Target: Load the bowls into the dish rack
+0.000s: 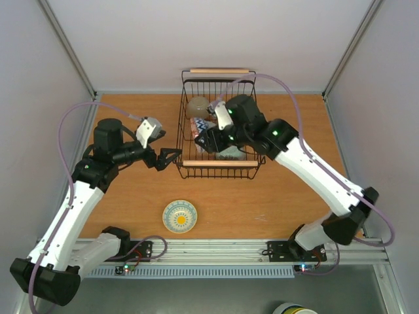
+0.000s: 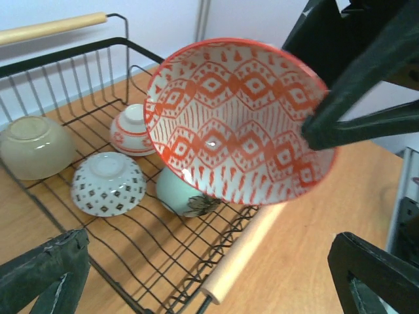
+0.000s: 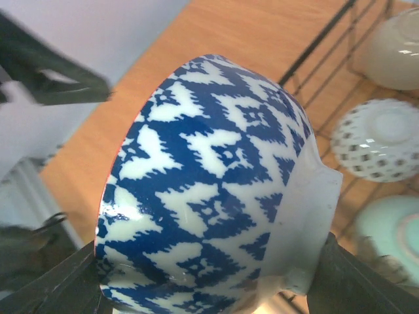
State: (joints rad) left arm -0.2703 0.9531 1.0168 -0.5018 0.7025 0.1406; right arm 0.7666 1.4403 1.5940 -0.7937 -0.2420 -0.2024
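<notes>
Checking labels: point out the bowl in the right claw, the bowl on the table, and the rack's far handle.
Held bowl [image 3: 209, 176]: right wrist view, blue-patterned outer wall.
Table bowl [image 1: 179, 216]: top view, yellow centre of its inside.
Far handle [image 1: 219, 70]: top view, middle of the wooden rod.

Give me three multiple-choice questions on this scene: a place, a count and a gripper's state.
1. Relative to the dish rack, where is the yellow-centred bowl? A inside it; B on the table in front of it; C beneath it.
2. How many bowls rest on the rack's floor? A two; B four; C six.
3. The left gripper is: A open and empty; B shut on a bowl; C shut on a handle.
Answers: B, it lies on bare wood outside the wires. B, the left wrist view shows a beige bowl, an upturned red-patterned bowl, a dotted bowl and a pale green bowl. A, its fingers stand apart around nothing.
</notes>
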